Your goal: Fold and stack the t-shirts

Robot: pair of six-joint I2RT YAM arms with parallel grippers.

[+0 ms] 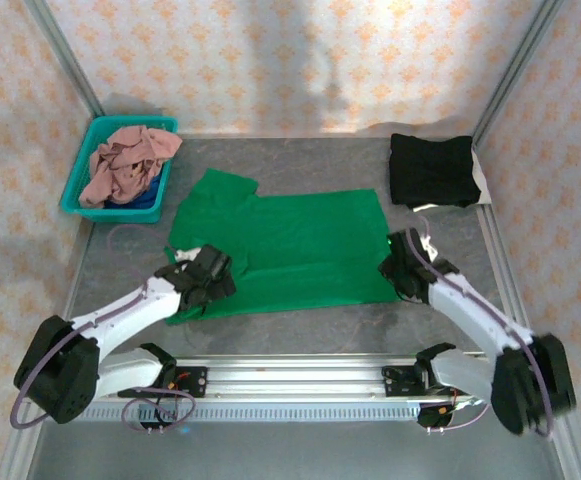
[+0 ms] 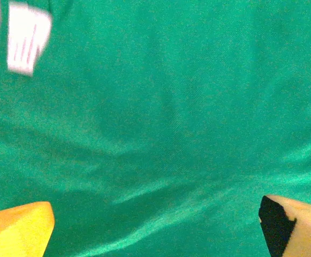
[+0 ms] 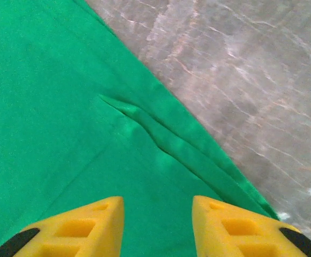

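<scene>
- Green t-shirt (image 1: 280, 250): spread flat, lightly wrinkled, beneath left gripper (image 1: 208, 275) and right gripper (image 1: 402, 268)
- Black t-shirt (image 1: 430, 170): folded, well beyond right gripper
- Pink t-shirt (image 1: 125, 165): crumpled, well beyond left gripper

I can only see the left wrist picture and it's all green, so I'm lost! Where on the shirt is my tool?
Observer: Your left tool is over the near left corner of the green t-shirt, which lies spread out on the table.
Operator: Is the other tool doing anything?
Observer: The right tool is open at the shirt's right edge, with bare table just beside it.
Operator: Are there more shirts out there?
Observer: Yes, a black t-shirt lies folded at the far right of the table.
</scene>
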